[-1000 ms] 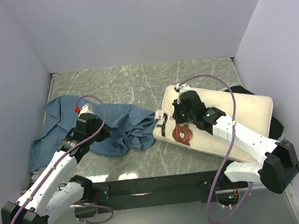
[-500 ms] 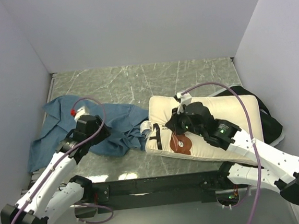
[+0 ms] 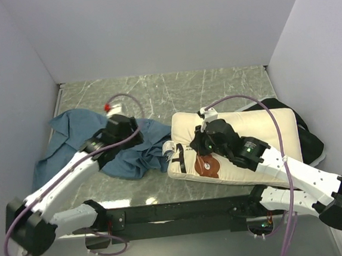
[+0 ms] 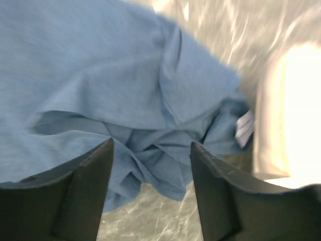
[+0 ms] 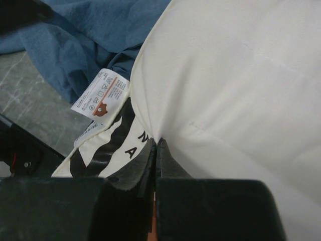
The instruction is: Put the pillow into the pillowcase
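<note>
Now: R gripper (image 5: 156, 150) pinched shut on fold of cream-white plump bear-print pillow (image 3: 249, 130) nr its left end, prob. to drag it. Pillow end lay just beside bunched dusty-blue cloth pillowcase (image 3: 70, 137). L gripper (image 4: 150, 145) wide, empty, above crumple; prob. hunting opening.

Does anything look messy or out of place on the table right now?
The pillowcase lies crumpled in a heap at the left, no opening spread. The pillow rests askew, its right end overlapping a black fabric bundle.
</note>
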Motion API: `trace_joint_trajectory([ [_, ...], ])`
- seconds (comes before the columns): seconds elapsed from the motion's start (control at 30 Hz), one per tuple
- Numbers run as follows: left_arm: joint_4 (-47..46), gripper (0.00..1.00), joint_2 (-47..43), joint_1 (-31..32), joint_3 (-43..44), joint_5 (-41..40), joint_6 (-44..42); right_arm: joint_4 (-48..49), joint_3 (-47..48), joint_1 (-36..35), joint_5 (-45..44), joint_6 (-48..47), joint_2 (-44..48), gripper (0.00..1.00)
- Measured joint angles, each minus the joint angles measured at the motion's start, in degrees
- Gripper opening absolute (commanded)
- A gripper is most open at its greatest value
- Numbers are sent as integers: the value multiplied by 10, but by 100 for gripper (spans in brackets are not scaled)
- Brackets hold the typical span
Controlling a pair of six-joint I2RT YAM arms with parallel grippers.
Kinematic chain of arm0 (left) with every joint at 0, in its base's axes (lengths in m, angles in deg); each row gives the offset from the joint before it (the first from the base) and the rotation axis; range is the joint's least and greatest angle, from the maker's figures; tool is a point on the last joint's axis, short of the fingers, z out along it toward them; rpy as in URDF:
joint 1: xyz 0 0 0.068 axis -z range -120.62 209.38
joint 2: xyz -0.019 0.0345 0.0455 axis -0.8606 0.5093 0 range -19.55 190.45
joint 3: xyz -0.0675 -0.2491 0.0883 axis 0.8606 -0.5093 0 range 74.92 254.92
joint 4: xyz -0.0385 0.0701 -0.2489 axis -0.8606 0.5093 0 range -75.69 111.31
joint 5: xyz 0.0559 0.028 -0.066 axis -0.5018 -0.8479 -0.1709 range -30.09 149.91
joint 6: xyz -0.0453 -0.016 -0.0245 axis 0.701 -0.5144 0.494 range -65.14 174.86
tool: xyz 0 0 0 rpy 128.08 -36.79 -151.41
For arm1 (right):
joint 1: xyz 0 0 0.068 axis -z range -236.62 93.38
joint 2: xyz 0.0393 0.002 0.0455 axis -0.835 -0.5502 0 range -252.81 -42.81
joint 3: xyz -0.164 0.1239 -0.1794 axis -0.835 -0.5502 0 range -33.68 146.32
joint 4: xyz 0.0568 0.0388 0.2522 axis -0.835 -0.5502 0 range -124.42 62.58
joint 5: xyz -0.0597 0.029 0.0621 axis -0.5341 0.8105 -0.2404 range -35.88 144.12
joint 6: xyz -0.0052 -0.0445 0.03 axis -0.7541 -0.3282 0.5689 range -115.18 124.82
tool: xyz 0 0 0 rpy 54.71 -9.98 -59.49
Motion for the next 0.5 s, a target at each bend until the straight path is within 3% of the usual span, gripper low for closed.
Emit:
trace_joint_trajectory([
  [0.2,-43,65,127,50,-7,31,-17,-4,0,0,-5,15,-2,0],
  [0.5,-104,60,233,57,-3,51,-23,-12,0,-4,-6,26,6,0],
])
